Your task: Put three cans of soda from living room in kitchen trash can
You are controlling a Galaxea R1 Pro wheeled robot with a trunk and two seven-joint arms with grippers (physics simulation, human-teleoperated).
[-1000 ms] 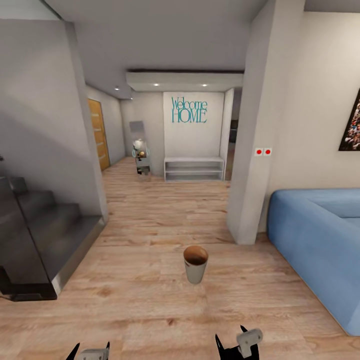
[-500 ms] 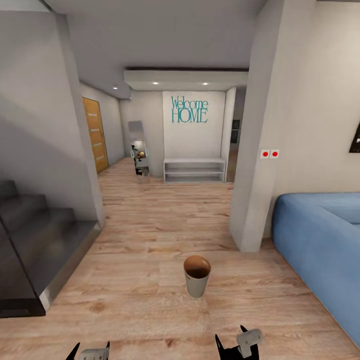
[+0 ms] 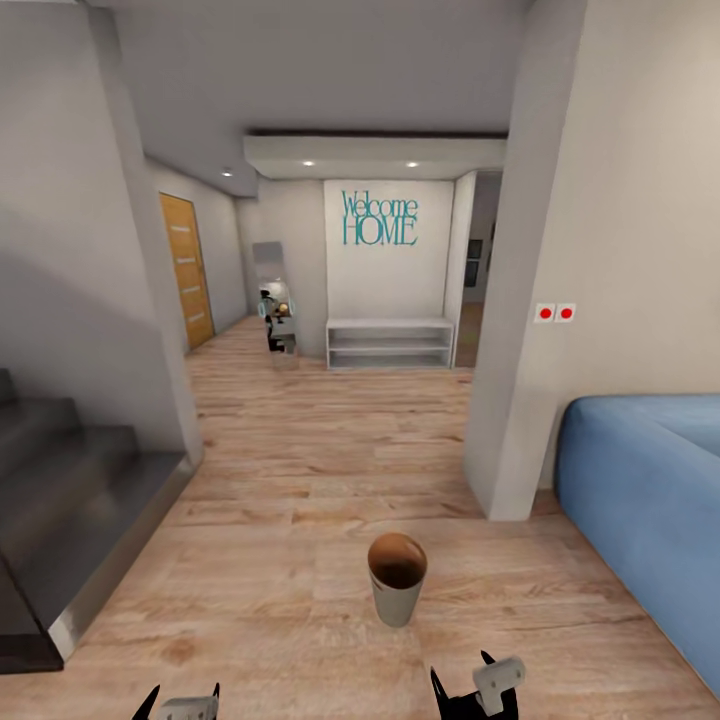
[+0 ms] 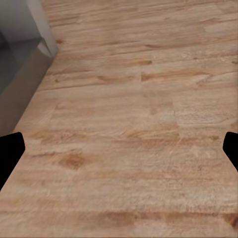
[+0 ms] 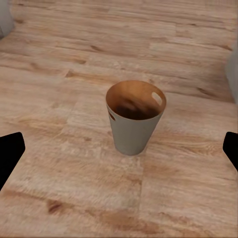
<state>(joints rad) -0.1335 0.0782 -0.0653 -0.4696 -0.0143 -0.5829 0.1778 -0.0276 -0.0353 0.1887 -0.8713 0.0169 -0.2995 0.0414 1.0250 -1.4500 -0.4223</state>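
Bin-wise, the tash can (image 3: 397,578) stands upright on the floor just ahead of the right tool (image 3: 460,688); both tools gape, empty.

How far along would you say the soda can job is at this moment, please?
Nothing looks done yet: the trash can stands upright on the wood floor and, as far as its brown inside shows, holds no can. In hand: nothing; the left gripper and right gripper are open and empty. Fetching the cans remains.
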